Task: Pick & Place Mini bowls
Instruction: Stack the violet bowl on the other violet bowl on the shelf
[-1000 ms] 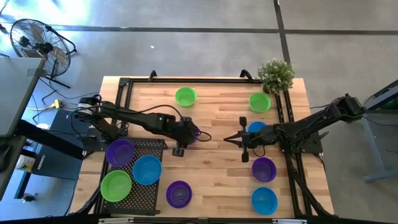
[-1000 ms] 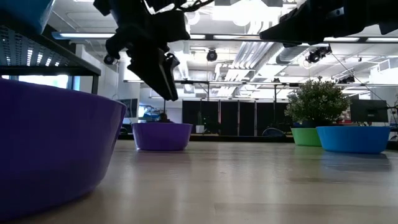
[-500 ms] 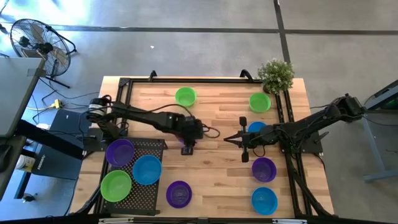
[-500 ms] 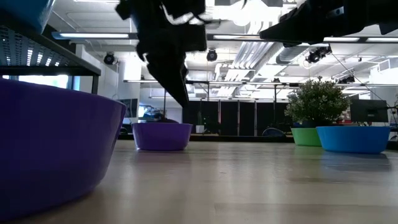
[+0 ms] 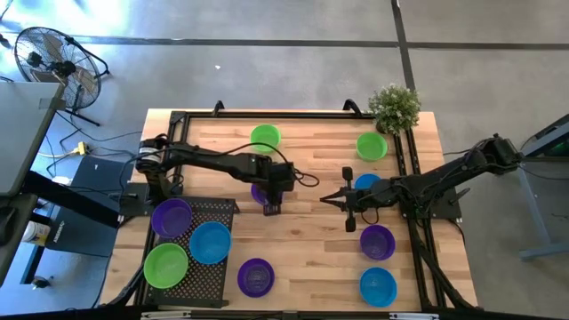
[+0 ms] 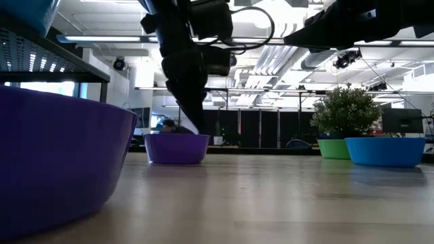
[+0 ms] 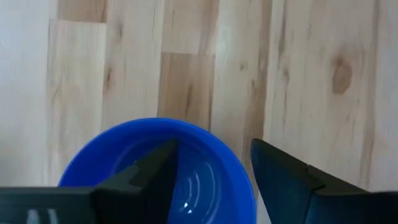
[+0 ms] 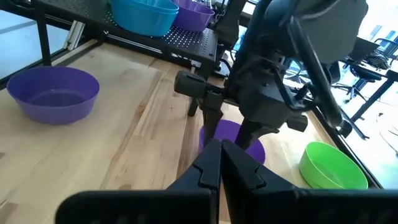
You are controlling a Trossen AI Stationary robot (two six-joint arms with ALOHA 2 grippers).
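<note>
left gripper [image 5: 270,201]: we see it spread right over the purple bowl [image 5: 260,192], one finger inside the rim
right gripper [image 5: 329,198]: pressed together, waiting at 3 o'clock

From my remote station, grey concrete floor [image 5: 293,62] surrounded the wooden table [image 5: 311,169]; a floor fan [image 5: 49,55] stood at ten o'clock, while ceiling lights [image 6: 271,13] glared over dark office windows.
</note>
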